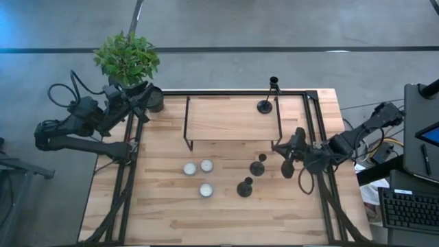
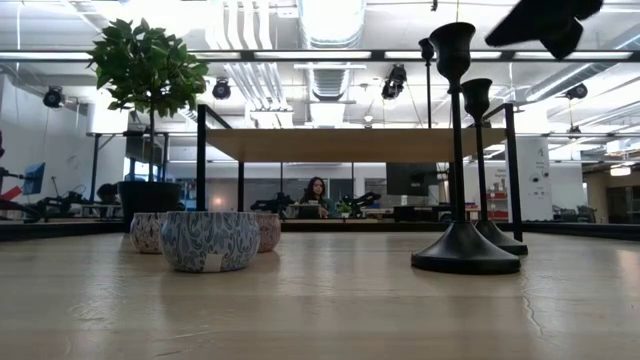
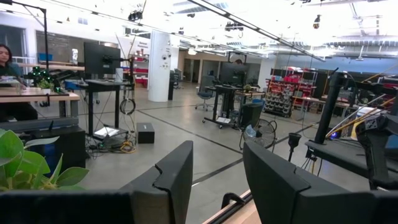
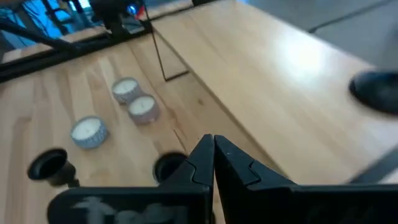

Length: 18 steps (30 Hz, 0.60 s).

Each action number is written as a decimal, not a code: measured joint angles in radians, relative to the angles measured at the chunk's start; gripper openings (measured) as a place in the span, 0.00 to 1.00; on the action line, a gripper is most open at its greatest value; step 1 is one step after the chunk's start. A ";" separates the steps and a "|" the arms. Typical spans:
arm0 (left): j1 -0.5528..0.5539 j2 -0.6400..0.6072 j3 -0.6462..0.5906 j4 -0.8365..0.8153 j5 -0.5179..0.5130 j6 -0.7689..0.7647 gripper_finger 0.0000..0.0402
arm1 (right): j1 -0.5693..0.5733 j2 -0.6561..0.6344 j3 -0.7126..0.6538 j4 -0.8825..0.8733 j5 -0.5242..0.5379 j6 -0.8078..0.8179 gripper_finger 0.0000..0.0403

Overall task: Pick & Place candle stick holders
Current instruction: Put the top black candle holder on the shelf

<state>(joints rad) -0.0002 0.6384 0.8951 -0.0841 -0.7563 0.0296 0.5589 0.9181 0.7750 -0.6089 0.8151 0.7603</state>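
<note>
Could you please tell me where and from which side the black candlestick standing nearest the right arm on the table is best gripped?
Probably the thin stem of that black metal candlestick, between its round disc base and small cup top. It stands upright, so a level approach from the right pincer side suits it; that pincer, shut now, must open first. The second black candlestick stands apart, leaving room.

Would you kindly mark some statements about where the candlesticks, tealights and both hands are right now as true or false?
1. One candlestick stands on the raised shelf. True.
2. Two candlesticks stand on the table below. True.
3. The right hand holds a candlestick. False: its fingers are shut on nothing.
4. The three tealights sit on the shelf. False: they are on the table.
5. The left hand is open, near the plant pot. True.
</note>
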 joint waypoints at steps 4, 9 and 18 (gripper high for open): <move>0.000 0.000 0.000 0.000 0.000 0.000 0.37 | 0.047 0.002 -0.051 -0.009 0.001 0.115 0.02; 0.000 0.000 0.000 0.000 0.000 0.000 0.37 | 0.135 0.001 -0.185 0.183 0.048 0.220 0.04; 0.000 0.000 0.000 0.000 0.000 0.000 0.37 | 0.190 0.000 -0.384 0.440 0.102 0.263 0.27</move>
<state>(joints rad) -0.0002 0.6386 0.8952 -0.0841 -0.7563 0.0299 0.7490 0.9183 0.3905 -0.1692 0.9166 1.0236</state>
